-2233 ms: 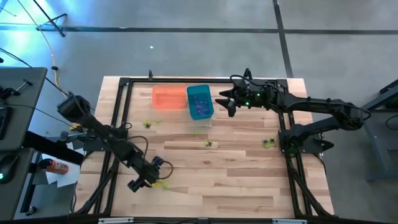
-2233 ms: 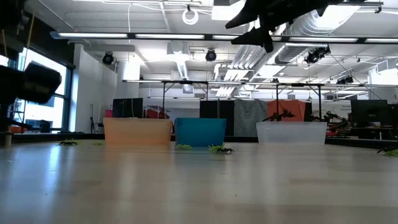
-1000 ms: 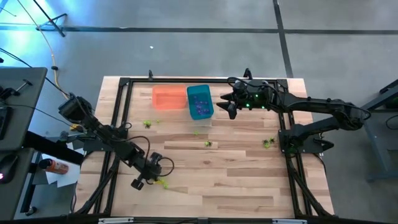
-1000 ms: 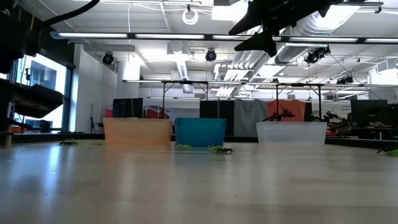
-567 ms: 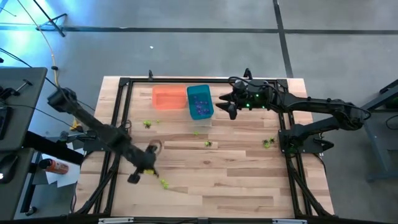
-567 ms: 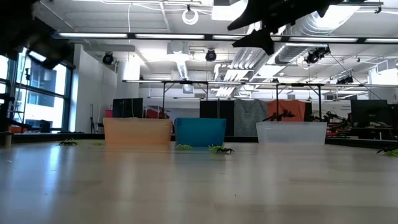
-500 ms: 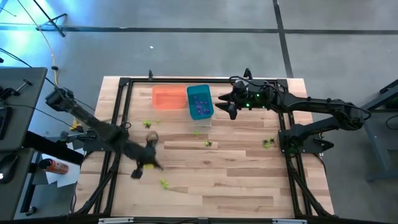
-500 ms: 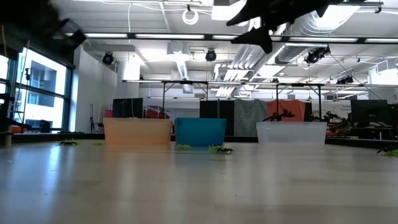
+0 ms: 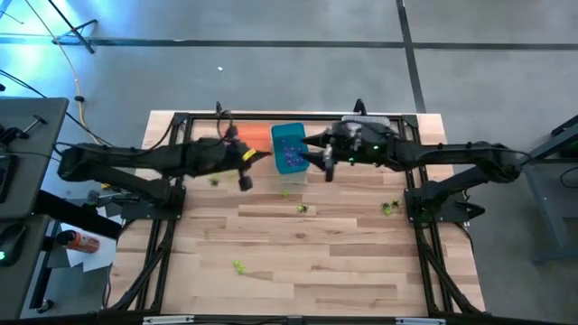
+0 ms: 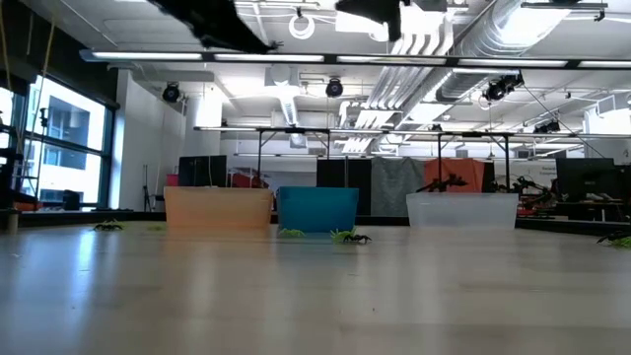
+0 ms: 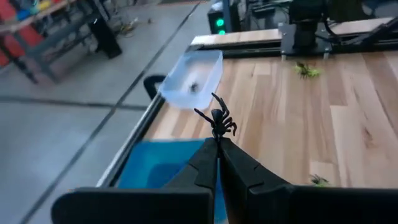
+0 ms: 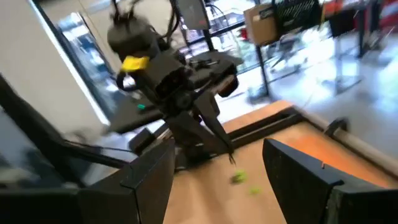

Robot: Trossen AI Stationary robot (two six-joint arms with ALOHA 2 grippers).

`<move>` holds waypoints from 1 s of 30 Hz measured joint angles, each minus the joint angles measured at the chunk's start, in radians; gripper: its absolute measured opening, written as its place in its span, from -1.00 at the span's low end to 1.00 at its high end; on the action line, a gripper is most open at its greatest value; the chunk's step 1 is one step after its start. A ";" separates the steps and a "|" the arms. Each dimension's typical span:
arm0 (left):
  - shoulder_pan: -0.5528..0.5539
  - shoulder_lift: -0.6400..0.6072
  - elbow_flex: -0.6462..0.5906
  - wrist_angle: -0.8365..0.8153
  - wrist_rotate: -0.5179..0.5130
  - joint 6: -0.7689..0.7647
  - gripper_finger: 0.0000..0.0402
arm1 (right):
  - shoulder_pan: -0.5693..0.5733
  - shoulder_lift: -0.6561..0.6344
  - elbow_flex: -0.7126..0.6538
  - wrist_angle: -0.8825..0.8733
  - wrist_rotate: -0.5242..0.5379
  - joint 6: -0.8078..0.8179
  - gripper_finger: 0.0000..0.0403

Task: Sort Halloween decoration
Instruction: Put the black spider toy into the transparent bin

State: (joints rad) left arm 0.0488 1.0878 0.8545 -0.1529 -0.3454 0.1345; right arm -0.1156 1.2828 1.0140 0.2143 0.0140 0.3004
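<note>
A black spider (image 11: 219, 120) is held pinched in the closed left gripper (image 9: 246, 159), just beside the teal bin (image 9: 290, 147) and short of the clear bin (image 11: 189, 79); the right gripper (image 9: 318, 161) hangs open and empty.

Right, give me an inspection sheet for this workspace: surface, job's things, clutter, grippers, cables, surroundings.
Surface: wooden table, bare boards across the near half.
Job's things: black spider pinched in the left gripper; green spiders loose on the table at and; purple ones lie in the teal bin; orange bin and clear bin beside it.
Clutter: nothing seen.
Grippers: left gripper shut on the black spider, raised by the bins; right gripper open, raised beside the teal bin.
Cables: loose cables on the floor left of the table.
Surroundings: side desk to the left; open workshop behind.
</note>
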 joint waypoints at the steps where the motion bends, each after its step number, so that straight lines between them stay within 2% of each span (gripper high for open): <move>1: 0.017 0.029 0.017 0.030 0.031 0.033 -1.00 | 0.013 0.025 0.028 -0.012 0.030 -0.053 0.19; 4: 0.045 0.105 0.059 0.093 0.078 0.119 -1.00 | 0.032 0.099 0.110 -0.068 0.081 -0.178 0.19; 6: 0.053 0.137 0.084 0.099 0.078 0.149 -1.00 | 0.031 0.132 0.166 -0.130 0.099 -0.193 0.19; 12: 0.056 0.126 0.106 0.124 0.074 0.192 -1.00 | -0.006 0.156 0.285 -0.333 0.113 -0.226 0.19; 16: 0.056 0.119 0.107 0.190 0.073 0.191 -1.00 | -0.041 0.156 0.293 -0.348 0.045 -0.230 0.19; 23: 0.056 0.128 0.106 0.205 0.066 0.189 -1.00 | -0.085 0.180 0.293 -0.337 -0.068 -0.209 0.19; 30: 0.061 0.128 0.106 0.211 0.045 0.189 -1.00 | -0.089 0.216 0.293 -0.293 -0.123 -0.170 0.00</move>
State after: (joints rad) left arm 0.1094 1.2156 0.9604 0.0580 -0.3002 0.3238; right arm -0.2047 1.4986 1.3071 -0.0783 -0.1087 0.1307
